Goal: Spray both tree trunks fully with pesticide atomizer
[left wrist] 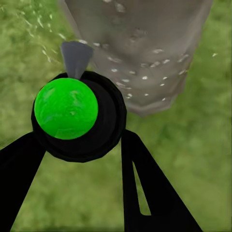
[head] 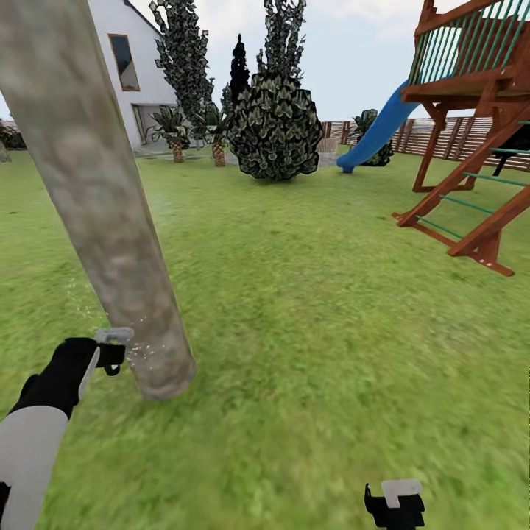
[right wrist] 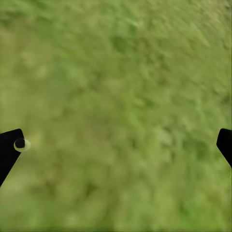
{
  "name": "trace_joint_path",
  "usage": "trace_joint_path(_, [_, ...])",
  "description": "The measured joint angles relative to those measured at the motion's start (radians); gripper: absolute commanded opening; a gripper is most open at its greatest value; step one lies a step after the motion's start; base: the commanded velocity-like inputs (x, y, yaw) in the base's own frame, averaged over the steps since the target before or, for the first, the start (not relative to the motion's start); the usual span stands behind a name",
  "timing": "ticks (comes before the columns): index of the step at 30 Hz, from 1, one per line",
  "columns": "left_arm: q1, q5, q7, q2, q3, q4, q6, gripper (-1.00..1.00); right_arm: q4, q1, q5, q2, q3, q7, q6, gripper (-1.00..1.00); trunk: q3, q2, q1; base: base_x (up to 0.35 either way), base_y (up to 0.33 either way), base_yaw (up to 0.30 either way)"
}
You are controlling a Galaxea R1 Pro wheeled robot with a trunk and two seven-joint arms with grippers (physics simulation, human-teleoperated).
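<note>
A thick pale grey-brown tree trunk (head: 110, 221) leans up from the lawn at the left, its base close in front of me. My left gripper (head: 110, 358) is shut on the pesticide atomizer (head: 114, 337), whose grey nozzle points at the trunk's lower part. In the left wrist view the atomizer (left wrist: 66, 108) appears end-on as a bright green disc in a black ring, between the black fingers (left wrist: 145, 183) of the left gripper (left wrist: 79, 145). White pesticide specks (left wrist: 145, 77) dot the trunk (left wrist: 140, 38) and drift beside its base (head: 143, 350). My right gripper (head: 395, 504) hangs open, low over the grass (right wrist: 116, 145).
A wooden play tower (head: 478, 147) with a blue slide (head: 379, 129) stands at the right. A large dark bush (head: 276, 125), tall conifers, palm plants (head: 177, 132), a white house (head: 132, 66) and a slat fence (head: 456, 136) lie farther back. Open lawn (head: 316, 309) spreads between.
</note>
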Motion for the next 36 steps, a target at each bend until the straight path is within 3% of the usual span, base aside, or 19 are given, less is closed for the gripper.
trace_joint_path(10, [-0.023,0.004,-0.003,0.019,0.003,-0.036,0.031,-1.00,0.000,-0.001,0.000,0.000,0.000,0.000,0.000,1.00,0.000,0.000,0.000,-0.147,-0.159,0.124])
trace_joint_path(12, [-0.058,0.006,-0.004,0.030,0.002,-0.036,0.075,-1.00,0.000,-0.001,0.000,0.000,0.000,0.000,0.000,1.00,0.000,0.000,0.000,-0.009,-0.004,0.263])
trace_joint_path(16, [-0.134,0.007,-0.090,0.034,-0.004,-0.036,0.138,-1.00,0.000,0.000,0.000,0.000,0.000,-0.001,0.000,1.00,0.000,0.000,0.000,-0.001,0.000,0.065])
trace_joint_path(17, [-0.139,0.007,-0.101,0.034,-0.023,-0.036,0.142,-1.00,0.000,-0.001,0.000,-0.001,0.000,-0.001,0.000,1.00,0.000,0.000,0.000,0.006,-0.013,0.003])
trace_joint_path(20, [-0.136,0.002,-0.108,0.034,-0.041,-0.036,0.143,-1.00,0.000,-0.001,-0.001,-0.002,-0.001,-0.002,0.000,1.00,0.000,0.000,0.000,0.081,-0.165,0.001])
trace_joint_path(36, [-0.140,0.001,-0.109,0.035,-0.043,-0.036,0.151,-1.00,0.000,-0.001,-0.002,0.000,0.000,-0.002,0.000,1.00,0.000,0.000,0.000,0.047,-0.268,0.000])
